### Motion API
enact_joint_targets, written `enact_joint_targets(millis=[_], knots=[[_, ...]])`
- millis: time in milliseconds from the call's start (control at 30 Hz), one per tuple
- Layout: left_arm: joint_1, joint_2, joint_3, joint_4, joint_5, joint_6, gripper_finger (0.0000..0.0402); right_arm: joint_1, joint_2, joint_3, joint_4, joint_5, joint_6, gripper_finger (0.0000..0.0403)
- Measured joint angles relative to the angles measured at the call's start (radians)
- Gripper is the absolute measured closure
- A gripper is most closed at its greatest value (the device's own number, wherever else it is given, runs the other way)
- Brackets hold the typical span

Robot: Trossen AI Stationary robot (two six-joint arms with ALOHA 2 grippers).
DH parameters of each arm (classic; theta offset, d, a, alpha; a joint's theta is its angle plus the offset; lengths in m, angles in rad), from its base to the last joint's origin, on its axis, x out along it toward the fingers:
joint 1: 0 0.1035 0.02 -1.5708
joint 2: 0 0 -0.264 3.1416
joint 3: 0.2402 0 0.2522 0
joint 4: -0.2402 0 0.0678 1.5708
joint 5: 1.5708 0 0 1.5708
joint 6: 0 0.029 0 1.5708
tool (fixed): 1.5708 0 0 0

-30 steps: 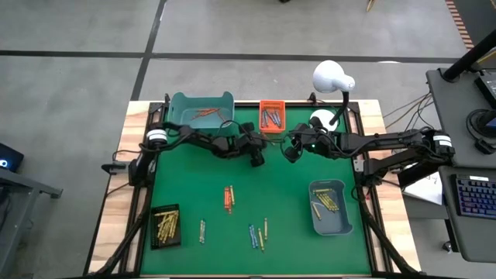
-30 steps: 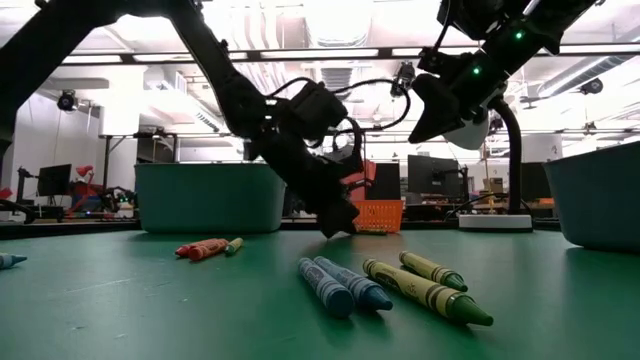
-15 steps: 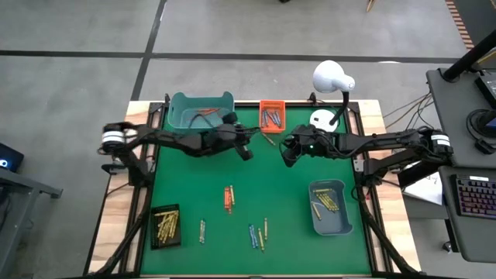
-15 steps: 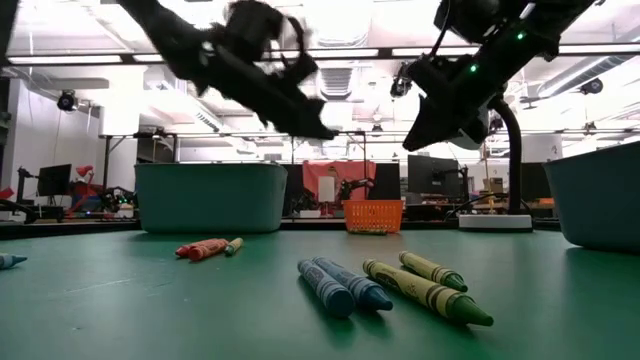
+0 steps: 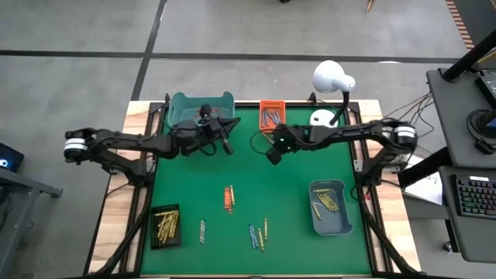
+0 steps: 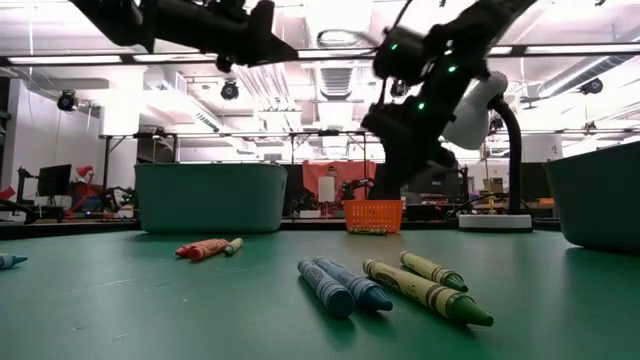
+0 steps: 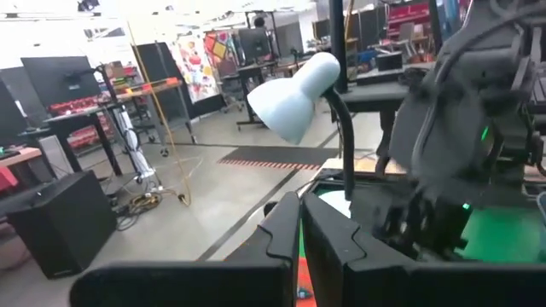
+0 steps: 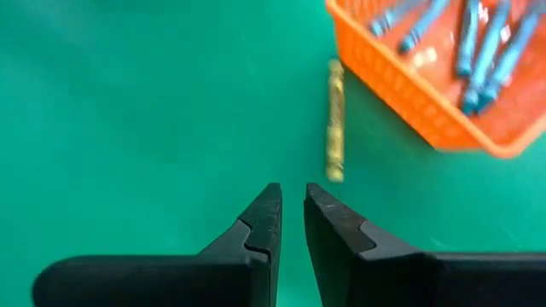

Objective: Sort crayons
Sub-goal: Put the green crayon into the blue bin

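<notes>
The right gripper [image 8: 290, 213] hangs over the far middle of the green tabletop [image 5: 294, 201], its fingers [image 8: 256, 223] nearly together with a narrow gap between them and nothing in it. Just ahead of those fingertips a single yellow-gold crayon [image 8: 334, 119] lies flat on the tabletop, apart from the fingers and just beside the outer wall of the orange basket [image 8: 409, 89], which holds several blue-grey crayons [image 8: 469, 38]. The left gripper [image 5: 225, 143] is raised near the teal bin [image 5: 180, 105] at the far left, its fingers [image 7: 286, 230] pressed together and empty. In that teal bin a few orange-red crayons [image 5: 208, 113] show. Near the right edge a grey-blue bin [image 5: 341, 225] holds greenish and yellow crayons [image 5: 324, 203], and a black tray [image 5: 155, 236] at the near left corner holds yellow-gold ones [image 5: 164, 225]. Loose on the tabletop lie an orange-red cluster [image 5: 229, 197] toward the middle and, nearer the front edge, a few blue and green-yellow crayons [image 5: 256, 235] plus one pale crayon [image 5: 202, 230], all well apart from both grippers.
</notes>
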Motion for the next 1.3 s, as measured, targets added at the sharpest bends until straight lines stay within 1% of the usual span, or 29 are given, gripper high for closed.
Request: enact_joint_targets(millis=[100,200,400,500,767,967,1133,1233,1300], knots=[[0.000,-0.029,-0.021,0.000,0.000,-0.002,0.0402,-0.016,0.064,0.074,-0.117,0.000,0.001,0.0360],[0.000,-0.031,-0.027,0.004,0.000,-0.002,0.0402,-0.026,0.122,0.137,-0.182,0.001,0.000,0.0360],[0.000,-0.004,-0.027,0.008,0.000,-0.018,0.0402,-0.029,0.206,0.217,-0.214,-0.003,-0.018,0.0356],[0.000,0.005,-0.027,0.009,0.000,-0.018,0.0402,-0.034,0.228,0.233,-0.216,-0.003,-0.022,0.0337],[0.000,0.007,-0.027,0.027,0.000,-0.018,0.0402,-0.074,0.261,0.231,-0.216,0.004,-0.003,0.0262],[0.000,0.007,-0.027,0.043,0.000,-0.017,0.0402,-0.086,0.292,0.230,-0.187,0.003,-0.008,0.0231],[0.000,0.008,-0.027,0.051,0.000,-0.014,0.0402,-0.087,0.319,0.230,-0.154,0.000,-0.014,0.0228],[0.001,0.008,-0.026,0.055,0.000,-0.013,0.0402,-0.087,0.326,0.230,-0.144,-0.001,-0.015,0.0238],[0.001,0.008,-0.026,0.059,0.000,-0.013,0.0402,-0.087,0.326,0.229,-0.143,-0.004,-0.015,0.0251]])
